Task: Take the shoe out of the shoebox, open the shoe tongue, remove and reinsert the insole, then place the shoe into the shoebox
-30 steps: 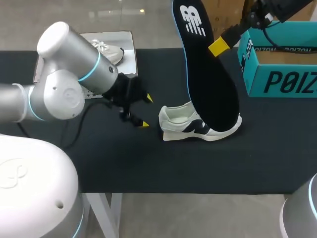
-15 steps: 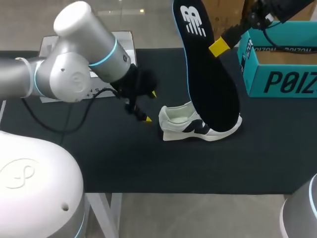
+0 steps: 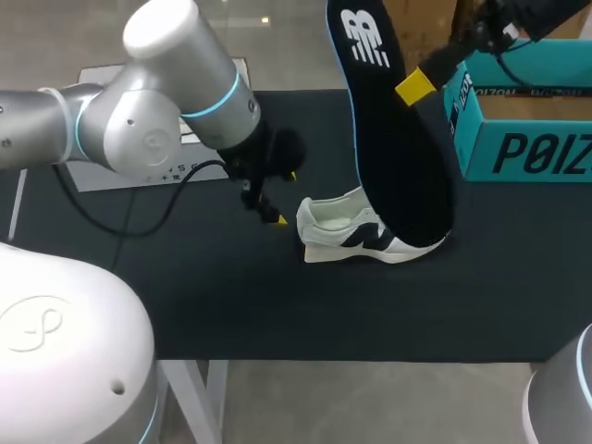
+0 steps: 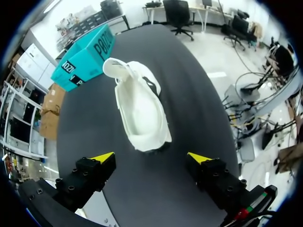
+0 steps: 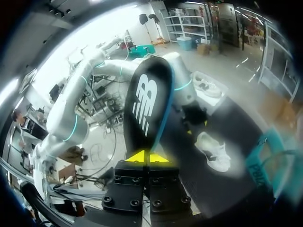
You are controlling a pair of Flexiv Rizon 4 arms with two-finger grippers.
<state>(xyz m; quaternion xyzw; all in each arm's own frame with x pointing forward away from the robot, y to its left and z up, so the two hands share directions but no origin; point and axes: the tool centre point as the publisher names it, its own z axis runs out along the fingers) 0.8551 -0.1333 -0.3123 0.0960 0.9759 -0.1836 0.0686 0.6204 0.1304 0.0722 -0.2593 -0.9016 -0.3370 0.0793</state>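
Observation:
A white and black shoe [image 3: 370, 233] stands upright mid-table, heel facing my left arm. The black insole [image 3: 398, 139] hangs upright over it, its lower end at the shoe's toe, pinched at one edge by my right gripper [image 3: 413, 87], which is shut on it. From the right wrist the insole [image 5: 147, 101] rises straight out of the shut gripper [image 5: 148, 157], with the shoe [image 5: 214, 152] far below. My left gripper [image 3: 283, 197] is open just behind the heel. In the left wrist view the shoe [image 4: 140, 109] lies ahead of the open gripper [image 4: 151, 156], untouched. The teal shoebox [image 3: 525, 120] stands at the back right.
An open white box with a shoe in it lies at the back left, mostly hidden under my left arm. The shoebox [image 4: 85, 57] stands beyond the shoe's toe. Bare black tabletop [image 3: 370, 305] stretches between the shoe and the front edge.
My left arm has shifted only slightly, keeping its open gripper close to the shoe's heel. The insole has shifted slightly right in the right gripper.

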